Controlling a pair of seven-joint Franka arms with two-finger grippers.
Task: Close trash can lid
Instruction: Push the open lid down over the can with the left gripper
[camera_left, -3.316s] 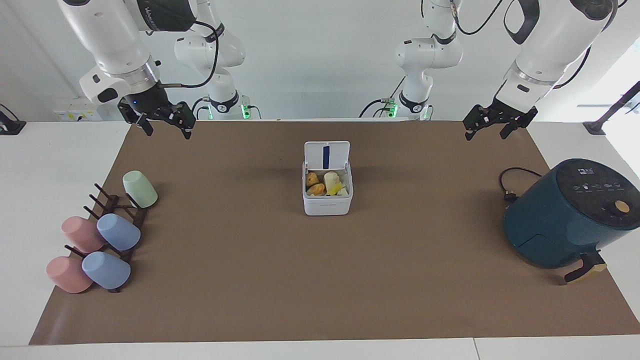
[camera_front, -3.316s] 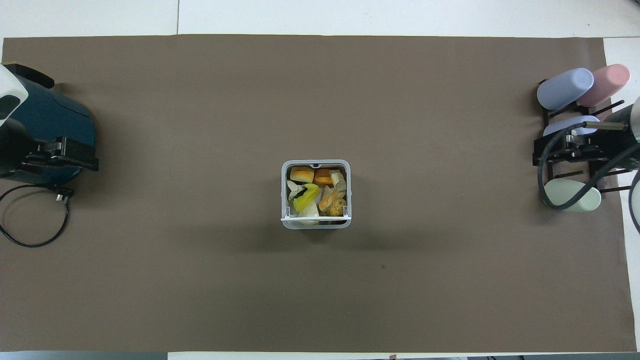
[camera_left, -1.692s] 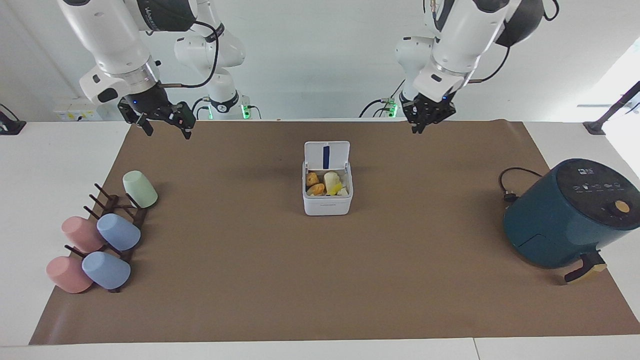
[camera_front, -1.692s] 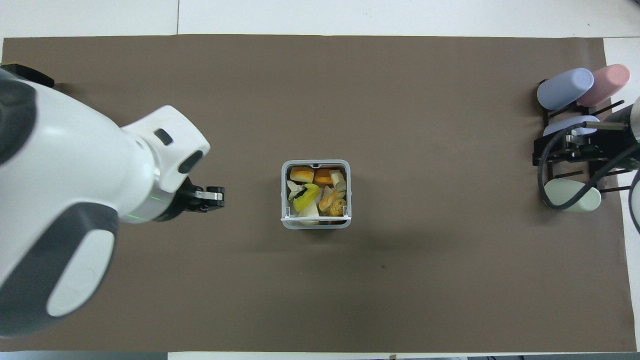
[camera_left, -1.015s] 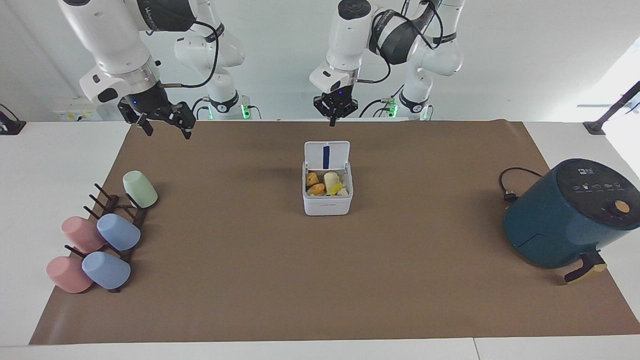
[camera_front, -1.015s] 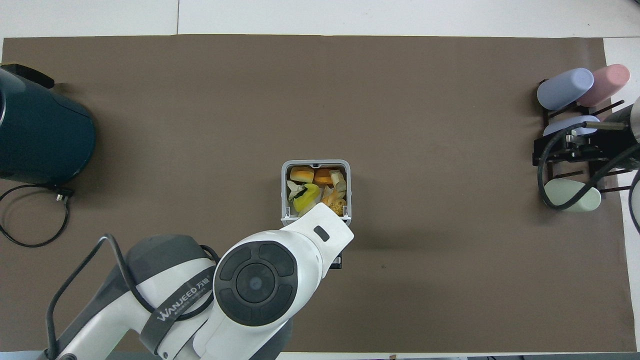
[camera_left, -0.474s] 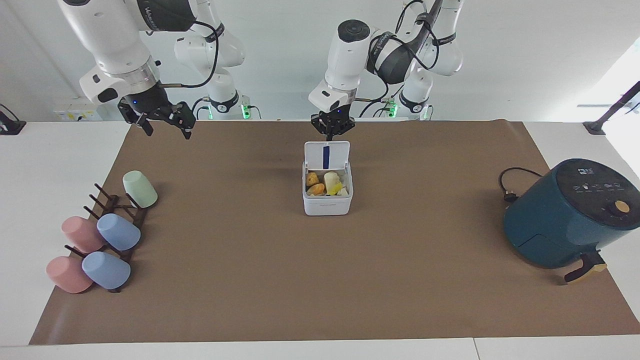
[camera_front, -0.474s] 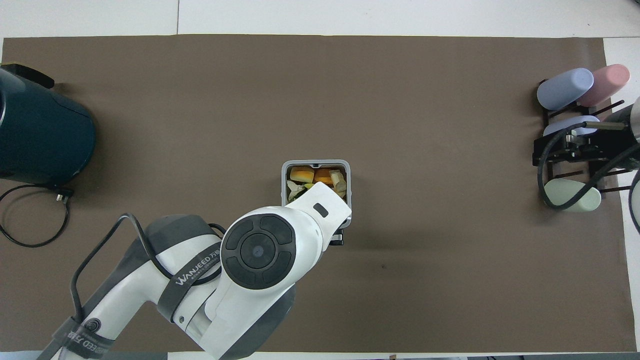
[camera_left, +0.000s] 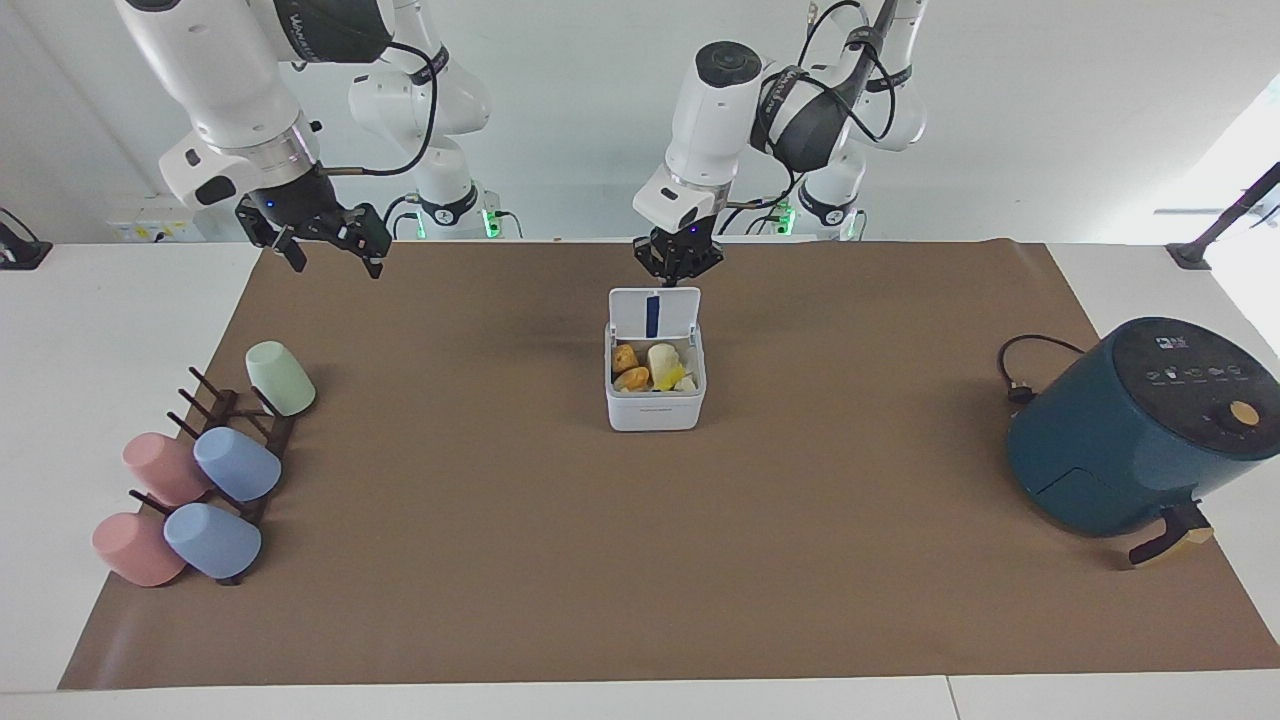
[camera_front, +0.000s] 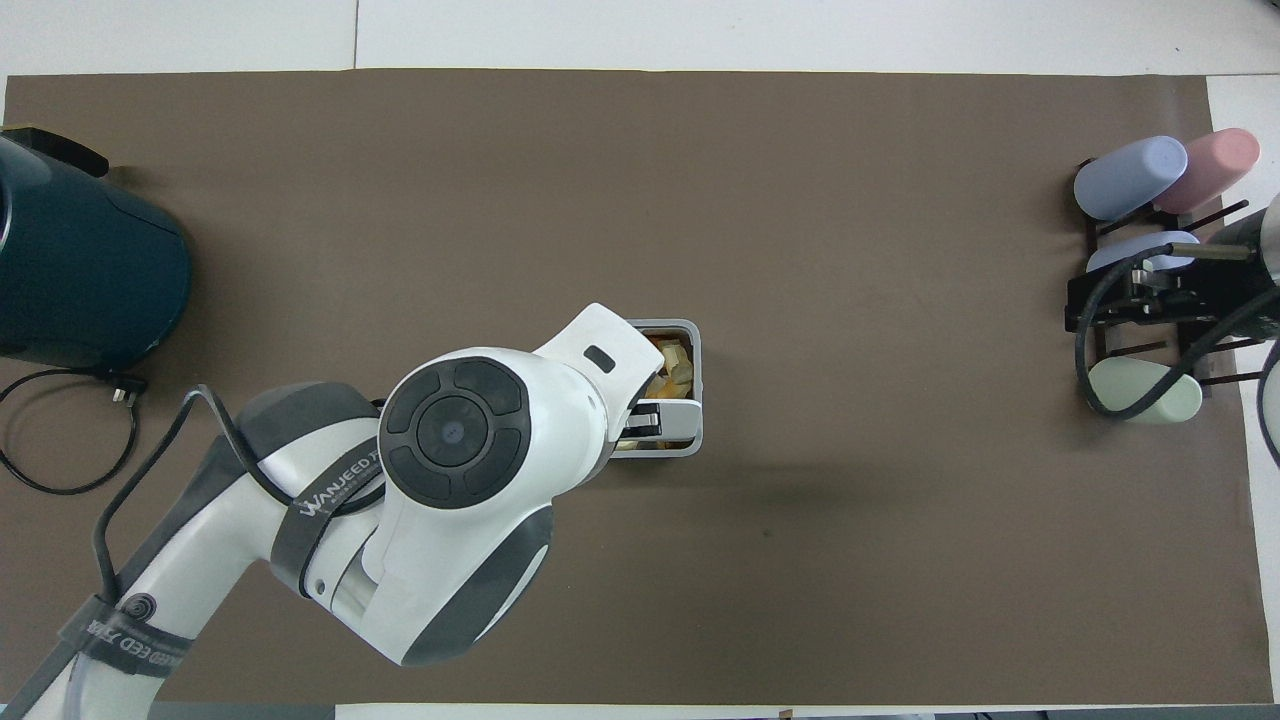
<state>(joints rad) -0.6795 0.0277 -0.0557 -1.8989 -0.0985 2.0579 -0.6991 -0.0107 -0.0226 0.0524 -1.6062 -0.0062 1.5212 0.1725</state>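
Left gripper (camera_left: 679, 281), fingers maybe pinched but too small to tell, sits right at the top edge of the lid (camera_left: 654, 312), which stands open on the trash can (camera_left: 655, 408) mid-table, so closing is not done; right gripper (camera_left: 330, 243) waits.

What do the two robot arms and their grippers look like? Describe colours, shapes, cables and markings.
Both arms are glossy white rounded segments with dark grey joint covers. The left arm carries "WANJEED" lettering and a black cable. The left gripper and right gripper are black.
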